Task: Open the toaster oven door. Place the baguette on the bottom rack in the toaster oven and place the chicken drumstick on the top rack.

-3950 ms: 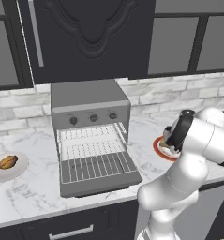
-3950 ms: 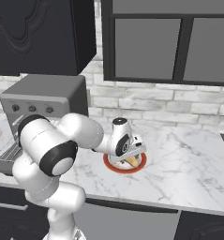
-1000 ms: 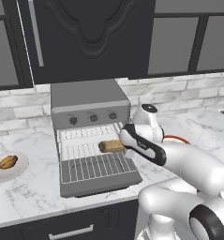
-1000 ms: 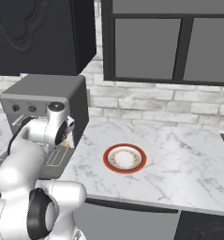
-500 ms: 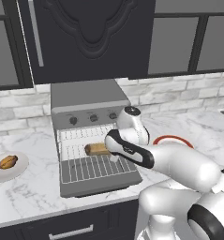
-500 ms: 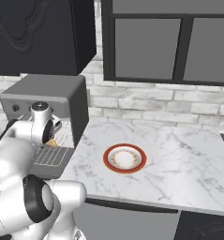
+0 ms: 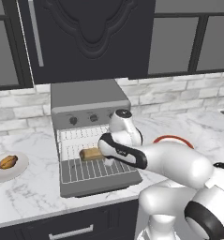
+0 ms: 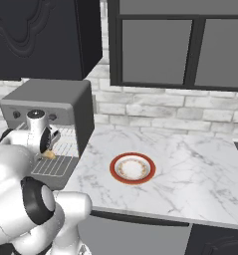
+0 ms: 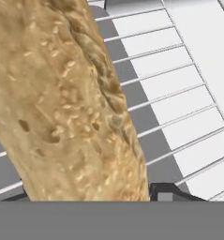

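Tan and seeded, the baguette (image 9: pixel 62 103) lies close before the hand camera, and the gripper (image 7: pixel 103 155) is closed on it; one dark fingertip (image 9: pixel 167 191) shows just beside the loaf's lower edge. In the left base view the baguette (image 7: pixel 90 153) sticks out to the left of the gripper and hangs over the silver wire grid of the bottom rack (image 7: pixel 92 169), which is pulled forward out of the cavity. If the bread already touches the wires, I cannot tell. In the hand view the wires of this rack (image 9: pixel 179 117) run behind the loaf, with a pale surface under them.

Above it, further inside, is the top rack (image 7: pixel 80 136). The toaster oven door (image 7: pixel 99 183) is folded down flat in front of the oven, under the pulled-out rack. The toaster oven (image 7: pixel 87 103) is a grey box with three round knobs across its front, and it stands on the white marble worktop (image 7: pixel 33 192) against the brick wall. In the right base view the gripper (image 8: pixel 47 149) is at the oven's open front, and a small piece of the baguette (image 8: pixel 50 155) shows beneath it.

The chicken drumstick (image 7: pixel 5 162) lies on a white plate (image 7: pixel 18 169) at the far left of the worktop, well apart from the oven. To the right of the oven there is a red-rimmed plate (image 8: pixel 133 168).
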